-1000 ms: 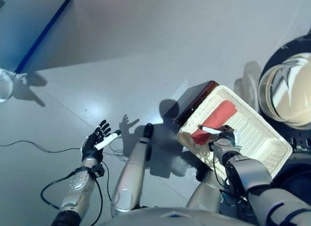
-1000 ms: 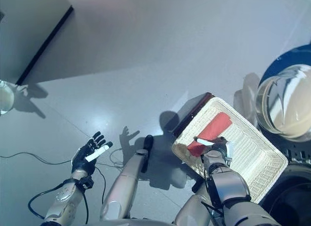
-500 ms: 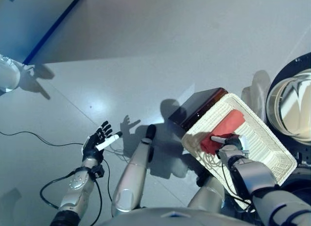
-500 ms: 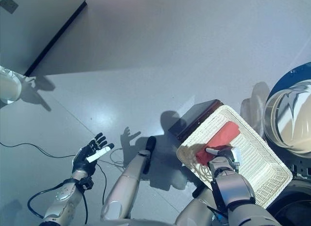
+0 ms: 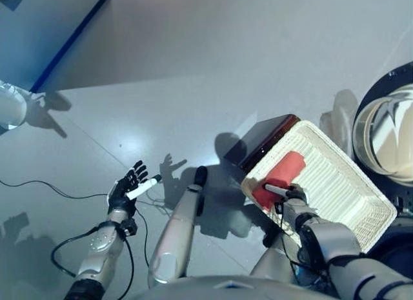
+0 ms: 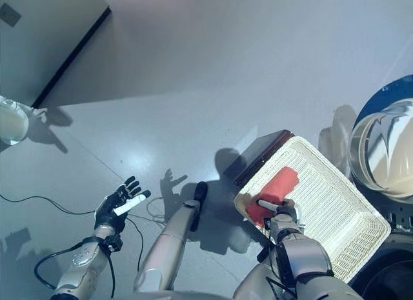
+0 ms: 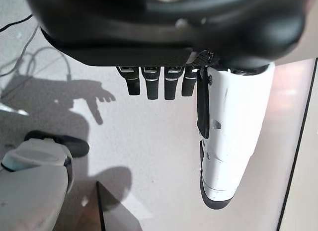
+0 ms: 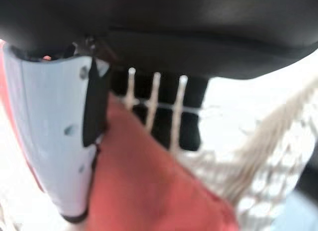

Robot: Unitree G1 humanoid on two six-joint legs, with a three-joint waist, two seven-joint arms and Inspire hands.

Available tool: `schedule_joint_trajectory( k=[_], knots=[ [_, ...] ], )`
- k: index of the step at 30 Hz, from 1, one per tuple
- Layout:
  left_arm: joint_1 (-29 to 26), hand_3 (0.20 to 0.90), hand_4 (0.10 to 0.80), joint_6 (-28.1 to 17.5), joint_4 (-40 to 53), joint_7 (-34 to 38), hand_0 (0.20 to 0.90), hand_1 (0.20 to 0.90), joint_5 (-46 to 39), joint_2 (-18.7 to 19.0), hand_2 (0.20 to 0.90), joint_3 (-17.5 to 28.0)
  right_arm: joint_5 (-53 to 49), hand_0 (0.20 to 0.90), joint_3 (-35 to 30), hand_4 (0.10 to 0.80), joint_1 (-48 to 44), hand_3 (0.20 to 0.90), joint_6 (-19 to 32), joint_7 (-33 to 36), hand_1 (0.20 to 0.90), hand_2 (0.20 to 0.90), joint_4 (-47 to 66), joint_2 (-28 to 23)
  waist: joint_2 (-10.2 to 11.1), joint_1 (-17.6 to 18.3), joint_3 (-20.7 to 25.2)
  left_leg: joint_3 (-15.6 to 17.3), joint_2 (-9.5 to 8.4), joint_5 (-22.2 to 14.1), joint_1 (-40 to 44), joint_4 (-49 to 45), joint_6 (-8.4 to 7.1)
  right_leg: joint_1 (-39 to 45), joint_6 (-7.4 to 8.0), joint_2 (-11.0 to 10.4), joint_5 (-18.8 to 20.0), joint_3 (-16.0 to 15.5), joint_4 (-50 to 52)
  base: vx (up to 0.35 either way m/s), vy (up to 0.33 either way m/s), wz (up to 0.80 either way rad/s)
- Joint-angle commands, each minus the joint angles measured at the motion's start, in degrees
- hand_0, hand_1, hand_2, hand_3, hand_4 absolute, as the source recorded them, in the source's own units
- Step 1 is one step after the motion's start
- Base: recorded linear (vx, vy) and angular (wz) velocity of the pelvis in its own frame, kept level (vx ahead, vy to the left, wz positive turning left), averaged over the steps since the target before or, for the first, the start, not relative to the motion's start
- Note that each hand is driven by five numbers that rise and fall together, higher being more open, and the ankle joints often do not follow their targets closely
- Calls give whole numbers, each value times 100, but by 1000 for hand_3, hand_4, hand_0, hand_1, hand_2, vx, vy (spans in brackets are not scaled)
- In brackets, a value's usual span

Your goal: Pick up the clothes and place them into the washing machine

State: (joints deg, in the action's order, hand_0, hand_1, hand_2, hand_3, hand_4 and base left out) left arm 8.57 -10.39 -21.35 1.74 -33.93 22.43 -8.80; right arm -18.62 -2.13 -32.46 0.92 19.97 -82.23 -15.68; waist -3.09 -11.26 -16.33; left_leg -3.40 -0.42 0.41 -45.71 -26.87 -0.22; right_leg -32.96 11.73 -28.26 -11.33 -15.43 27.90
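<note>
A red cloth (image 5: pixel 282 173) lies slantwise in a white wicker basket (image 5: pixel 339 184) on the floor at the right. My right hand (image 5: pixel 294 198) is over the cloth's near end, thumb stretched out. In the right wrist view its fingers (image 8: pixel 164 109) are closing round the red cloth (image 8: pixel 149 191), which is between them and the thumb. My left hand (image 5: pixel 126 187) hangs open over bare floor at the left, far from the basket, and holds nothing, as the left wrist view also shows of that hand (image 7: pixel 228 121). The washing machine's round door (image 5: pixel 387 135) stands at the far right.
A dark brown box (image 5: pixel 268 135) sits under the basket's far-left corner. A white rounded object (image 5: pixel 10 105) stands at the left edge by a wall with a dark blue skirting (image 5: pixel 68 45). Grey floor stretches between the hands and beyond the basket.
The camera has shifted a little. My right hand has drawn back along the cloth to its near end and sunk onto it. The left hand holds its pose.
</note>
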Motion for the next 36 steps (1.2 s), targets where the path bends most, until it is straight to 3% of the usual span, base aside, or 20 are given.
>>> schedule_joint_trajectory(
  k=[1, 8, 9, 11, 13, 14, 18, 19, 21, 22, 27, 32, 36],
  knots=[
    [-76, 900, 800, -447, 313, 149, 900, 900, 136, 361, 900, 535, -714, 200, -206, 300, 66, 200, 593, 231, 200, 200, 359, -450, 65, 13, -244, 9, 546, -591, 69, -303, -557, -82, 134, 114, 1023, 554, -108, -20, -27, -23],
    [11, 900, 800, -505, 261, 177, 900, 900, 52, 347, 900, 553, -1505, 200, -670, 300, 110, 200, 948, 193, 200, 200, 520, -822, 34, 295, -364, 133, 784, -609, 118, -486, -581, -445, 29, 291, 879, 853, 175, -58, -20, -32],
    [6, 900, 800, -508, 265, 176, 900, 900, 51, 347, 900, 549, -1513, 200, -675, 300, 113, 200, 952, 190, 200, 200, 526, -826, 35, 285, -393, 172, 772, -406, 63, -432, -542, -502, -25, 281, 1063, 838, 105, -150, 27, -20],
    [78, 900, 800, -535, 280, 171, 900, 900, -3, 301, 900, 579, -1867, 200, -887, 300, 190, 200, 1166, 208, 200, 200, 754, -856, 8, 379, -426, 223, 846, -415, 113, -449, -544, -579, -31, 343, 1054, 941, 127, -85, 37, -33],
    [109, 900, 800, -568, 215, 161, 900, 900, -75, 232, 900, 564, -2181, 200, -1074, 300, 246, 200, 1360, 193, 200, 200, 856, -841, -12, 446, -459, 281, 921, -447, 182, -486, -542, -640, -39, 411, 1036, 1016, 168, 23, 22, -42],
    [133, 900, 800, -574, 183, 169, 900, 900, -94, 194, 900, 559, -2314, 200, -1136, 300, 263, 200, 1464, 207, 200, 200, 930, -836, -13, 509, -437, 271, 978, -653, 278, -549, -574, -630, 4, 462, 864, 1075, 240, 79, 17, -38],
    [152, 900, 800, -641, 83, 143, 900, 900, -144, 74, 900, 443, -2801, 200, -1454, 300, 250, 200, 1707, 181, 200, 200, 980, -912, -80, 626, -500, 291, 1073, -751, 432, -655, -560, -750, -13, 587, 863, 1235, 330, -15, 10, -49],
    [171, 900, 800, -653, 82, 126, 900, 900, -169, 52, 900, 426, -2920, 200, -1511, 300, 269, 200, 1739, 121, 200, 200, 993, -954, -79, 659, -524, 346, 1087, -583, 422, -595, -526, -813, -59, 601, 1028, 1241, 253, -87, 48, -53],
    [255, 900, 800, -679, 72, 89, 900, 900, -248, -23, 900, 420, -3139, 200, -1597, 300, 301, 200, 1875, 72, 200, 200, 1054, -960, -69, 706, -464, 366, 1171, -831, 570, -638, -548, -847, -15, 697, 890, 1342, 291, 46, 52, -37],
    [309, 900, 800, -685, 20, 45, 900, 900, -327, -111, 900, 388, -3441, 200, -1753, 300, 307, 200, 1992, 9, 200, 200, 1073, -975, -62, 760, -470, 430, 1237, -753, 599, -661, -498, -919, -82, 794, 1023, 1361, 246, 77, 27, -47],
    [401, 900, 800, -735, -109, -6, 900, 900, -552, -285, 900, 286, -4189, 200, -2144, 300, 275, 200, 2477, 4, 200, 200, 1292, -871, -123, 840, -448, 474, 1379, -980, 892, -715, -457, -940, -93, 1030, 976, 1503, 264, 50, 13, -60],
    [457, 900, 800, -741, -226, -61, 900, 900, -590, -344, 900, 55, -4462, 200, -2456, 300, 138, 200, 2666, 159, 200, 200, 1300, -1160, -285, 941, -403, 505, 1392, -1016, 1027, -632, -467, -916, -59, 1027, 957, 1588, 234, 29, 14, -31],
    [528, 900, 800, -712, -360, -119, 900, 900, -590, -368, 900, -125, -4698, 200, -2810, 300, -25, 200, 2846, 371, 200, 200, 1307, -1828, -541, 1015, -274, 526, 1352, -975, 1092, -453, -544, -865, -20, 936, 933, 1623, 199, 29, 43, 3]
  ],
)
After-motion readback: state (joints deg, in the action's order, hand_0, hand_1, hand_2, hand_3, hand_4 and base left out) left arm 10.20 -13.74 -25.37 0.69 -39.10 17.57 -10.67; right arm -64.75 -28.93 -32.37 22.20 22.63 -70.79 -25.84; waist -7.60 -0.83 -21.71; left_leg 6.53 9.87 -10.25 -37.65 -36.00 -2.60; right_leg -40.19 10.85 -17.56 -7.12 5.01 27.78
